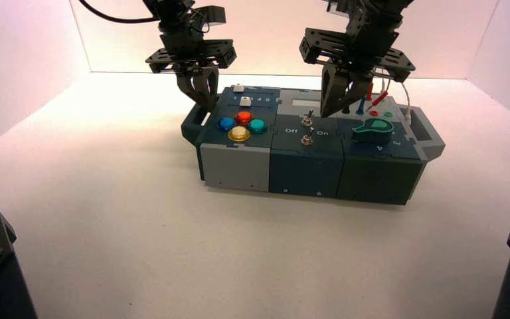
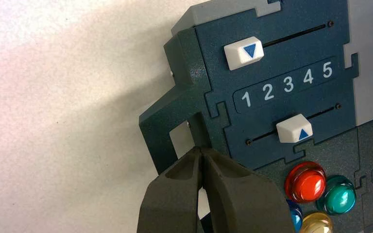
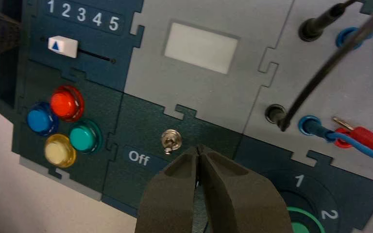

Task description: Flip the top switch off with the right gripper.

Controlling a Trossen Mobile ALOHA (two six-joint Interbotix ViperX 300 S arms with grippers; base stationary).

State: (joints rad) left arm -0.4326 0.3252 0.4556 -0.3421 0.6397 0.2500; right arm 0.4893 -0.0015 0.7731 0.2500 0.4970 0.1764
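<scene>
The box is operated on by the right arm. The right gripper (image 3: 199, 149) is positioned above the middle section of the box (image 1: 303, 174), just beside the top switch (image 3: 171, 140), on the side toward the green rotary knob (image 1: 373, 131). Its fingers are closed together at the tips, and nothing is seen clamped between them. A gap is shown between the tips and the switch lever.

The top switch, a small silver toggle on a round nut, is located on the dark middle panel, between the "Off" label (image 3: 139, 157) and the fingertips in the right wrist view. The bottom switch (image 1: 307, 139) is mounted nearer the front edge.

The left gripper (image 2: 199, 149) is held over the left end of the box, at the handle (image 2: 162, 116), with its fingers closed together.

On the left section, two white sliders are fitted: the rear slider (image 2: 243, 52) is set at the "1" end of its slot, and the front slider (image 2: 295, 128) is set near mid-slot. Red (image 2: 305, 182), green (image 2: 339, 195), blue (image 1: 226, 124) and yellow (image 1: 239, 134) push buttons are grouped in front of them.
</scene>
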